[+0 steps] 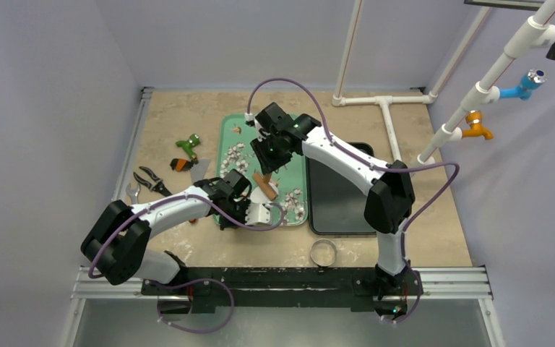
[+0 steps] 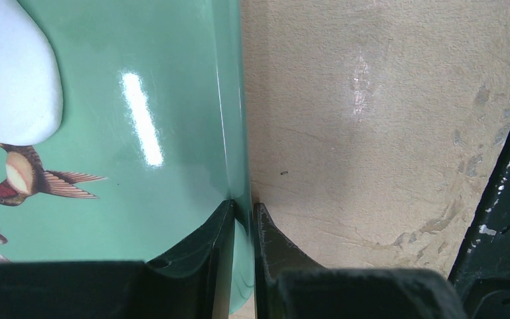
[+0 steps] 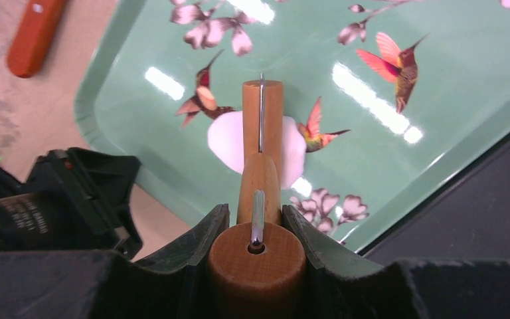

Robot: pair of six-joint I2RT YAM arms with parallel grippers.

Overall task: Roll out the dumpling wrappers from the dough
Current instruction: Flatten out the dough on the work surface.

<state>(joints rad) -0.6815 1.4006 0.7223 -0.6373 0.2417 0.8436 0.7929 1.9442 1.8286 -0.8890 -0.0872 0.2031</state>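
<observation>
Dough [image 3: 224, 141], white matte lump half-hidden behind pin, is probably behaving soft and sticky, so pin contact only. Right gripper [image 3: 256, 216] is clamping wooden rolling pin [image 3: 272, 119] by its handle; left gripper [image 2: 242, 214] is pinching glossy green tray [image 2: 172, 80] rim.

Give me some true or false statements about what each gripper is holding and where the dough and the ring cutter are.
1. The right gripper holds a wooden rolling pin. True.
2. The left gripper is clamped on the black tray. False: its fingers pinch the rim of the green tray.
3. The dough lies on the green tray. True.
4. The ring cutter sits on the green tray. False: it is on the table, just off the near edge of the black tray.
</observation>
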